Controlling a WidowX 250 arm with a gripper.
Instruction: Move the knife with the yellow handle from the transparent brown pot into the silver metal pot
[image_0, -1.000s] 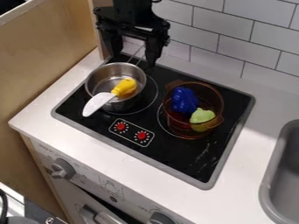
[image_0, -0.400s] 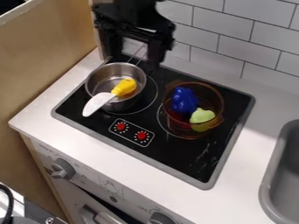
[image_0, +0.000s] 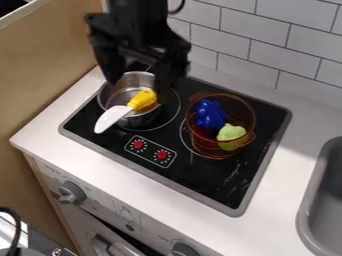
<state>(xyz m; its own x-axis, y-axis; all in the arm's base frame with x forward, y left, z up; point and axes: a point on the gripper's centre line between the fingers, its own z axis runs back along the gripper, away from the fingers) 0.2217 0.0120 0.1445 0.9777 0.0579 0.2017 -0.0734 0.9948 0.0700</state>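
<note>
The silver pot (image_0: 127, 90) sits on the stove's rear-left burner as I see it, with a toy knife (image_0: 112, 118) leaning in it: yellow handle inside, white blade sticking out over the near rim. Right above the pot's far side hangs the black gripper (image_0: 139, 84), its fingers spread wide with nothing held between them. Whether this is the lining-up step or the backing-off one, and whether pot or knife is the one concerned, I can't tell from here. Either way, the next move calls for moving the spread gently, as a knock could tip the knife off the rim. Beside the pot, on the same black stovetop (image_0: 194, 177), an amber see-through pot (image_0: 248, 112) holds a blue toy (image_0: 210, 115) and a pale green one (image_0: 231, 132). White worktop (image_0: 294, 165) surrounds the stove, with a grey sink (image_0: 327, 200) farther right.
</note>
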